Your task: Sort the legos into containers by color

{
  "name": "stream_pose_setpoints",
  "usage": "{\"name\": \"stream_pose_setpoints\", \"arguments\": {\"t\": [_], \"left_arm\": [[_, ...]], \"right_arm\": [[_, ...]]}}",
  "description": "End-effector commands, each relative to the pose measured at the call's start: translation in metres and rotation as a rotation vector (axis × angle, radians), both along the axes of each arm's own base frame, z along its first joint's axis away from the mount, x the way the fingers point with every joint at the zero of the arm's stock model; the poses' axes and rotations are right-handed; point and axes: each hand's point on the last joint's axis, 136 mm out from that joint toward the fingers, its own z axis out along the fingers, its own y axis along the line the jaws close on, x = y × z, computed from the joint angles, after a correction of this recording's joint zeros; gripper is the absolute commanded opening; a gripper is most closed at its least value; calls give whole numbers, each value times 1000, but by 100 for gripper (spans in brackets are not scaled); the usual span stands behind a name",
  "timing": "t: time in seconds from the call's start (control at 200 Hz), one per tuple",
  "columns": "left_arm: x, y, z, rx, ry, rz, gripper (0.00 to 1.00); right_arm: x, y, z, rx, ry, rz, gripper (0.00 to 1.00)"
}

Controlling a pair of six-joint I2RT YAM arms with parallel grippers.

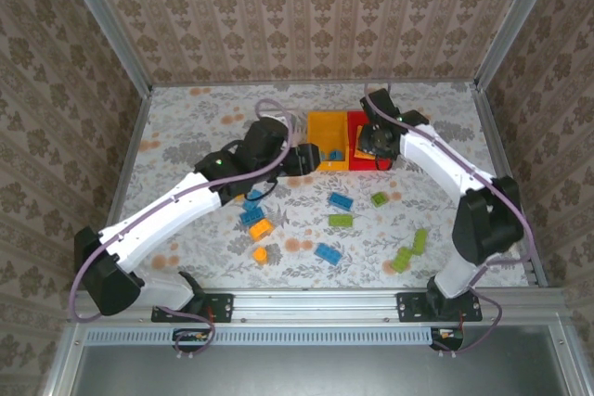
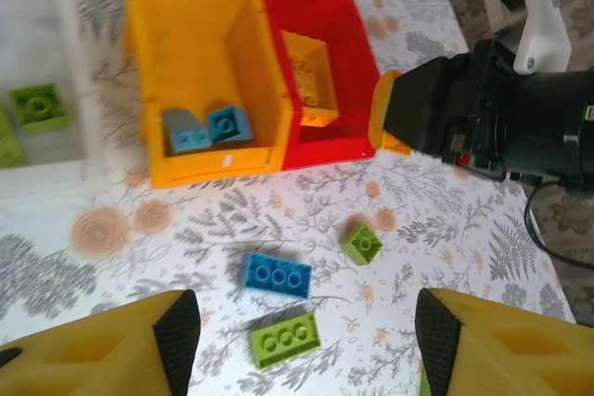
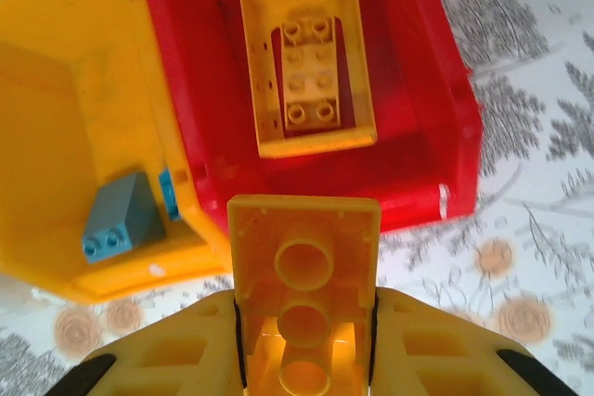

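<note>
Hanging in the right claw [image 3: 304, 359] is an orange lego [image 3: 304, 266], pinched across its short sides, hollow underside toward the wrist camera. Its long axis points straight ahead over the red bin [image 3: 418, 201]. The brick is already over the inside of that bin. So the bin is below the claw, not off to a side.

Inside it there's already another orange brick [image 3: 306, 62], lying lengthwise the same way. My guess is it can be let go about here and lands in the red bin.

Touching the red one, the yellow-orange bin [image 3: 56, 90] has blue bricks [image 3: 116, 220] in it. The left claw [image 2: 306, 322] is spread wide and empty over a loose blue brick [image 2: 276, 274] and a lime one [image 2: 283, 340], so the right arm is plainly nearer for this drop.
</note>
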Motion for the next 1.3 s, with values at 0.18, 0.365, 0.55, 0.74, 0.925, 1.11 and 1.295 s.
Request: {"name": "stream_pose_setpoints", "arguments": {"t": [0.18, 0.365, 0.55, 0.74, 0.925, 1.11, 1.295], "left_arm": [[-4, 37, -2, -44, 167, 30, 66], [-8, 62, -29, -29, 256, 40, 66], [-24, 76, -50, -30, 315, 25, 65], [-25, 97, -69, 80, 326, 51, 66], [-28, 125, -96, 159, 360, 180, 67], [-27, 131, -121, 248, 403, 180, 68], [-25, 117, -134, 345, 377, 79, 69]], "right_arm": [[38, -4, -33, -11, 198, 80, 30], [48, -8, -62, -20, 274, 46, 36], [55, -14, -71, -18, 305, 22, 43], [54, -12, -46, -8, 267, 50, 61], [25, 6, 9, 40, 220, 106, 62], [-30, 36, 51, 145, 152, 221, 61], [-91, 67, 52, 198, 87, 473, 61]]}}
